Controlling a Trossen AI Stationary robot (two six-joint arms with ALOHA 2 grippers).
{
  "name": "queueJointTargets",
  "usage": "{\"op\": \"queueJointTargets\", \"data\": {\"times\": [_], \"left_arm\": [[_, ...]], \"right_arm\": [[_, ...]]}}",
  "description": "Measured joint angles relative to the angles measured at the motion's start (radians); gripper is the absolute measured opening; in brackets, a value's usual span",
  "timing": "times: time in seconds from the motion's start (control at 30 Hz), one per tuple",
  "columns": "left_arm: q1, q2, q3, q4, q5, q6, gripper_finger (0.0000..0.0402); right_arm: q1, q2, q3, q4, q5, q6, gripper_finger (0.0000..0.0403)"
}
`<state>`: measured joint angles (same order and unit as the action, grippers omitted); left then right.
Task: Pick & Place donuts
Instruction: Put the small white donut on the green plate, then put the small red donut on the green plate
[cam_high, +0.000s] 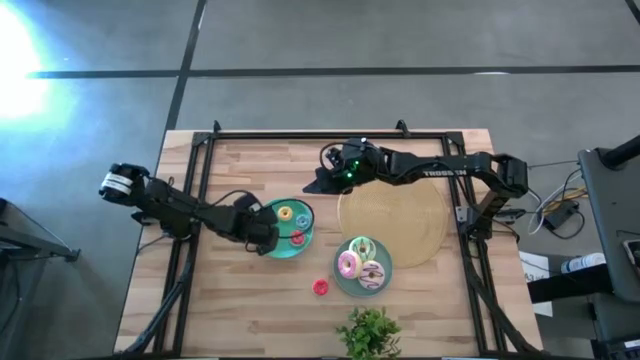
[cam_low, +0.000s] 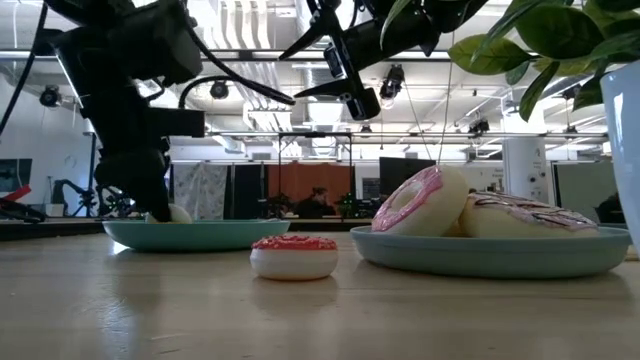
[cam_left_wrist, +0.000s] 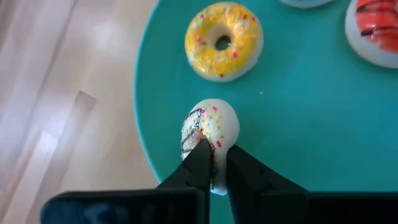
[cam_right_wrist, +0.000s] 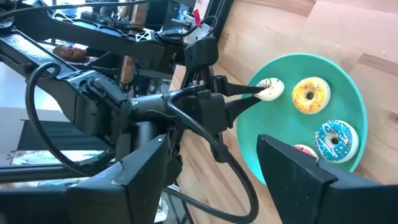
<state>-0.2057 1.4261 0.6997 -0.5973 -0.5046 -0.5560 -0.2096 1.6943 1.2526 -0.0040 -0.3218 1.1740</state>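
My left gripper (cam_left_wrist: 214, 165) (cam_high: 268, 238) is at the left edge of the left teal plate (cam_high: 300, 250), shut on a tiny white sprinkled donut (cam_left_wrist: 208, 127) (cam_right_wrist: 268, 89). A yellow donut (cam_left_wrist: 222, 40), a blue one (cam_right_wrist: 336, 138) and an orange-striped one (cam_left_wrist: 373, 31) lie flat on that plate. My right gripper (cam_right_wrist: 212, 143) (cam_high: 325, 175) hangs open in the air beyond the plate's far side, touching nothing. The right teal plate (cam_high: 340, 285) carries the pink (cam_high: 349, 264), green (cam_high: 361, 246) and white-purple (cam_high: 371, 275) donuts. A small red donut (cam_high: 320, 287) lies flat on the table. My left gripper pinches the white donut's rim (cam_left_wrist: 206, 144) between its two fingertips. The fingers slant down from the table's left side. The donut stands on edge beyond the fingertips, just inside the plate's rim; whether its lower edge touches the plate I cannot tell.
A tan woven mat (cam_high: 400, 215) lies right of the left plate, under my right arm. A potted plant (cam_high: 370, 335) stands at the near edge. Black frame rails (cam_high: 190, 200) run along the table's sides. Bare wood (cam_high: 230, 310) shows at the near left.
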Motion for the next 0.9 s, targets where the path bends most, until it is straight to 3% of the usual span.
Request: {"op": "queueJointTargets", "data": {"times": [0.13,0.33,0.5,0.6,0.7,0.9], "left_arm": [[0.003,0.000,0.010,0.004,0.064,0.000,0.0051],[0.003,-0.001,0.040,-0.006,0.249,-0.016,0.0104],[0.002,-0.005,0.075,-0.075,0.254,-0.057,0.0116],[-0.001,-0.016,0.102,-0.135,0.250,-0.077,0.0117],[-0.031,-0.049,0.130,-0.162,0.248,-0.089,0.0117],[-0.133,-0.152,0.170,-0.101,0.136,-0.093,0.0117]], "right_arm": [[0.000,0.000,0.000,0.000,0.000,-0.002,0.0238],[0.000,0.000,0.000,0.000,-0.023,-0.004,0.0237],[0.000,-0.002,0.002,-0.019,-0.070,-0.045,0.0240],[0.000,-0.015,0.002,-0.083,-0.132,-0.150,0.0238],[0.020,-0.060,0.002,-0.259,-0.152,-0.317,0.0235],[0.099,-0.146,-0.001,-0.603,0.017,-0.673,0.0238]]}}
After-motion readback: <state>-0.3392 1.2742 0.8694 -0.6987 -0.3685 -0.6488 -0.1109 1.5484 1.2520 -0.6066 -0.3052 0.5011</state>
